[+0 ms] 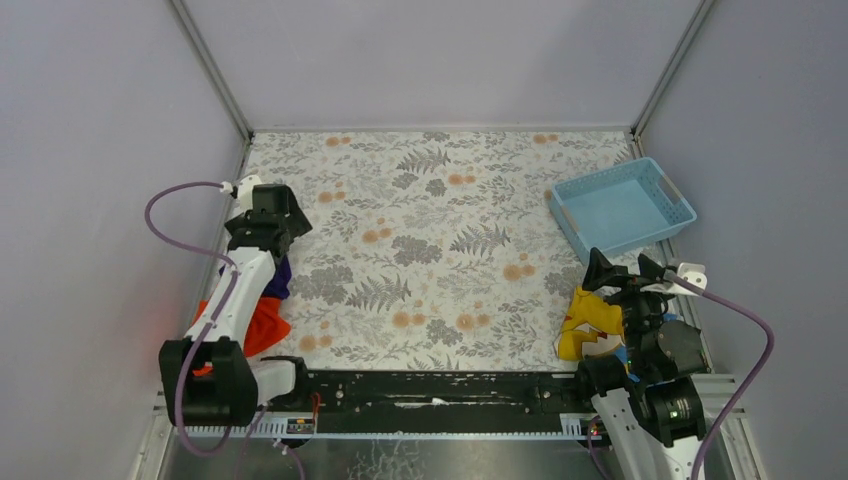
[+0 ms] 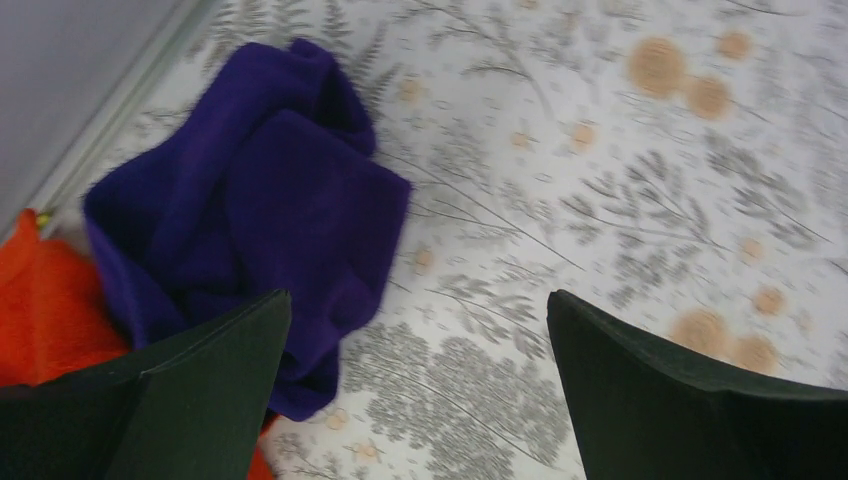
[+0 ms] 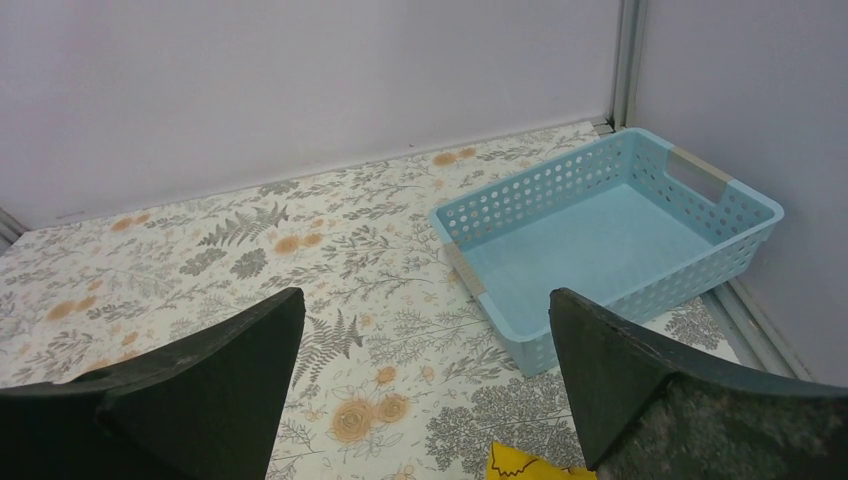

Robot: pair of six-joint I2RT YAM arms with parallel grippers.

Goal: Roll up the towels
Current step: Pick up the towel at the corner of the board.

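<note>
The purple towel (image 2: 250, 200) lies crumpled at the table's left edge; in the top view (image 1: 279, 279) it is mostly hidden under the left arm. The orange-red towel (image 1: 265, 327) lies bunched beside it, nearer the arm bases, and shows at the left in the left wrist view (image 2: 45, 310). My left gripper (image 2: 418, 330) is open and empty, hanging above the table close to the purple towel. In the top view its fingers show on either side of the wrist. My right gripper (image 3: 425, 330) is open and empty, raised near the right front; it shows in the top view (image 1: 624, 268).
A light blue basket (image 1: 621, 208) stands at the right, also in the right wrist view (image 3: 610, 235). A yellow printed cloth (image 1: 592, 325) lies below the right gripper; its corner shows in the right wrist view (image 3: 525, 463). The table has a floral cover (image 1: 440, 240) and grey walls all round.
</note>
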